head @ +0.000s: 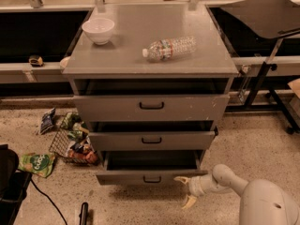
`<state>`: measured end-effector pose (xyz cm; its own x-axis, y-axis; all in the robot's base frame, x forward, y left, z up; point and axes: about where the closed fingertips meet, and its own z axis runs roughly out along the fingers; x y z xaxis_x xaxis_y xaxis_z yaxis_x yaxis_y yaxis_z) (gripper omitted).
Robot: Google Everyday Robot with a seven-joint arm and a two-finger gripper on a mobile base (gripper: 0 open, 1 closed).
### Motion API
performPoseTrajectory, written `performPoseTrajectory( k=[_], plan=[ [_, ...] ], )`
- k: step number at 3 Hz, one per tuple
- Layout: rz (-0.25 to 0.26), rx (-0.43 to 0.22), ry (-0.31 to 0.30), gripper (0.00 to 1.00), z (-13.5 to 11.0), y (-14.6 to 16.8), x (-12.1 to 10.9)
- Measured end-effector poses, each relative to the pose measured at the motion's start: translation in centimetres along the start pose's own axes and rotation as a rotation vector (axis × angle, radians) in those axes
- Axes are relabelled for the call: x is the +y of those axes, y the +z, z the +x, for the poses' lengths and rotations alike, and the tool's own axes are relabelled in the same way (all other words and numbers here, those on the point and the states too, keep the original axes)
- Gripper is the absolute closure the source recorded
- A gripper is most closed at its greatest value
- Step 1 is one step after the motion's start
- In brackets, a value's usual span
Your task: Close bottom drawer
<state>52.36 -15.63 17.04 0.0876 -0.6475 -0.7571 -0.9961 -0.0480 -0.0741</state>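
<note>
Robot arm [260, 204] cut by lower edge, end effector [185, 190] beside bottom drawer [136, 177]

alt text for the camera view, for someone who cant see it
The bottom drawer of a grey cabinet is pulled out, with the robot's open hand low by the right end of its front. A white bowl and a plastic bottle on its side sit on the cabinet top.
</note>
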Motion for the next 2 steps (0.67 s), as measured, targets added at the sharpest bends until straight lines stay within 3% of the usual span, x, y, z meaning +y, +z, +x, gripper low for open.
performPoseTrajectory(
  k=[2],
  plan=[
    [0.060,-0.086,-0.013,0.65,0.6,-1.7,-1.9]
  ],
)
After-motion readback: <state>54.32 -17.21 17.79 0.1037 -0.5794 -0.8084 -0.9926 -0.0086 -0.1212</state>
